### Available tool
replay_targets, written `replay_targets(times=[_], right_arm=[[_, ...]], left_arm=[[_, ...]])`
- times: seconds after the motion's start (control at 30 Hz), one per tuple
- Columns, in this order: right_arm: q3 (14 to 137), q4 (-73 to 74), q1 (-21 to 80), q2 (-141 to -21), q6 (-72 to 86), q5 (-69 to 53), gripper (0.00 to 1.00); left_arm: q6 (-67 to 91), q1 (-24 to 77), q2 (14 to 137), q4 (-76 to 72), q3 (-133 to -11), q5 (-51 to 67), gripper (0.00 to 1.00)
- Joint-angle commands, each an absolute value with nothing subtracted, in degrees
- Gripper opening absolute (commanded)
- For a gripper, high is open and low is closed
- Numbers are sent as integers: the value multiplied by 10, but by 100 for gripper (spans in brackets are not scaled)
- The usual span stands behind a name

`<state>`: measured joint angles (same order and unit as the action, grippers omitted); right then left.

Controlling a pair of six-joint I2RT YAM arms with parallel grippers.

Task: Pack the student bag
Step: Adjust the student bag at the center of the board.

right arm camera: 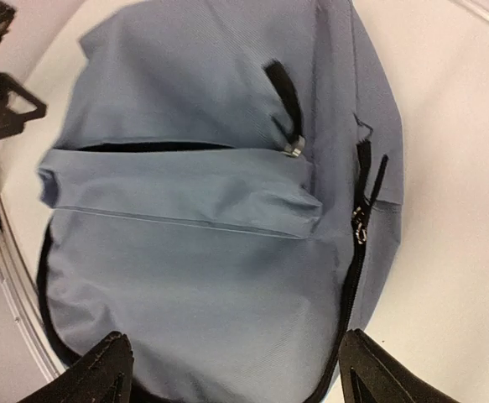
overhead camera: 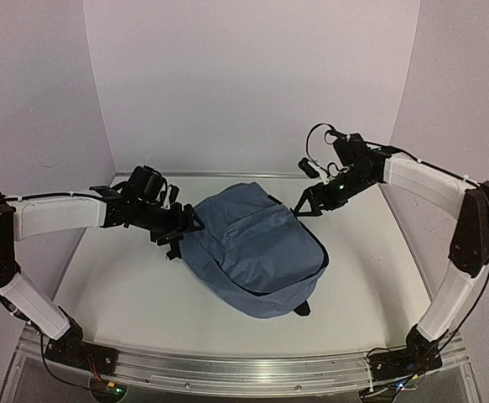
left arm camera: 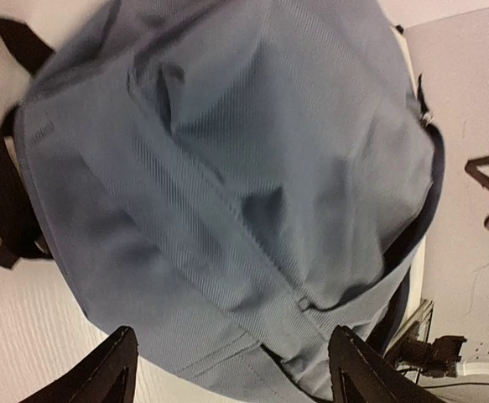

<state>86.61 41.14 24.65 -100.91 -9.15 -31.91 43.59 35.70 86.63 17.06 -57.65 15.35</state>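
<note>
The student bag [overhead camera: 252, 252], slate-blue fabric, lies flat in the middle of the white table [overhead camera: 127, 285]. My left gripper [overhead camera: 182, 231] hovers at its left edge and is open, its black fingers spread wide over the fabric [left arm camera: 231, 332]. My right gripper [overhead camera: 305, 205] stands at the bag's far right corner, also open, with nothing between its fingers [right arm camera: 236, 336]. In the right wrist view the main zipper [right arm camera: 357, 252] runs down the bag's right side and the front pocket's pull [right arm camera: 293, 147] sits near the top. Black straps [left arm camera: 5, 193] poke out from under the bag in the left wrist view.
White walls close the table on the left, back and right. An aluminium rail [overhead camera: 244, 369] with both arm bases runs along the near edge. A black strap end [overhead camera: 301, 308] sticks out at the bag's near right corner.
</note>
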Motion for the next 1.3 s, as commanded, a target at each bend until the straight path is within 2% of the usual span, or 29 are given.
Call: replay_targets(times=[0.0,0.07,0.13,0.2,0.33,0.5,0.8,0.83,0.97,1.07,1.13,1.2,1.27], right_arm=[[876,428,249,-1089,-95,-303,84],[876,429,249,-1112,-83,-327,82],[868,429,249,-1122,-76,-356,80],[851,428,249,-1124,-71,-392,75],[836,428,253,-1110,-51,-465,43],[830,425,262,-1058,-34,-473,2],[939,428,293,-1008,-16,-367,0],[931,429,310,-1014,-18,-358,0],[876,426,375,-1058,-45,-285,0],[852,426,386,-1122,-55,-234,0],[841,425,385,-1148,-68,-214,1],[834,423,385,-1150,-67,-225,10],[835,423,383,-1138,-57,-248,20]], left_arm=[[505,372,859,94,-521,165,80],[518,372,873,52,-506,180,81],[520,372,899,5,-501,206,86],[518,368,939,-36,-511,229,88],[499,366,1031,-71,-577,272,82],[476,361,1094,-64,-661,287,62],[467,315,1081,-79,-681,307,2],[475,304,1069,-92,-667,308,1],[499,260,1035,-129,-606,309,0],[495,240,1023,-132,-578,316,0],[476,246,1009,-107,-577,318,20],[462,254,987,-87,-567,307,41],[455,258,955,-75,-553,295,55]])
